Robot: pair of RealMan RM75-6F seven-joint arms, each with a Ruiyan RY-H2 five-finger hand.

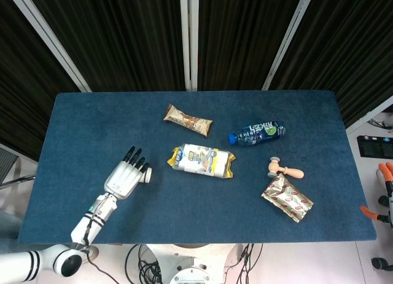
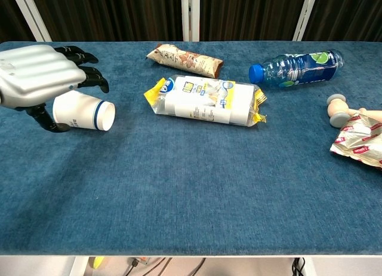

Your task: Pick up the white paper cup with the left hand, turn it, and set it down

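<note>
The white paper cup (image 2: 83, 112) with a blue band lies on its side at the left of the blue table (image 2: 191, 192), its mouth facing right. My left hand (image 2: 42, 73) arches over the cup's base end, with dark fingers (image 2: 89, 76) spread above its far side and the thumb (image 2: 45, 120) low at its near side. No closed grip on the cup shows. From the head view, the left hand (image 1: 126, 178) hides most of the cup (image 1: 146, 175), leaving only the rim end visible. The right hand appears only at the far right edge of the head view.
A yellow snack pack (image 2: 206, 101) lies just right of the cup. Behind it is a brown snack bar (image 2: 185, 59). A blue-capped bottle (image 2: 298, 67), a wooden mallet (image 2: 343, 109) and a foil packet (image 2: 361, 141) lie at the right.
</note>
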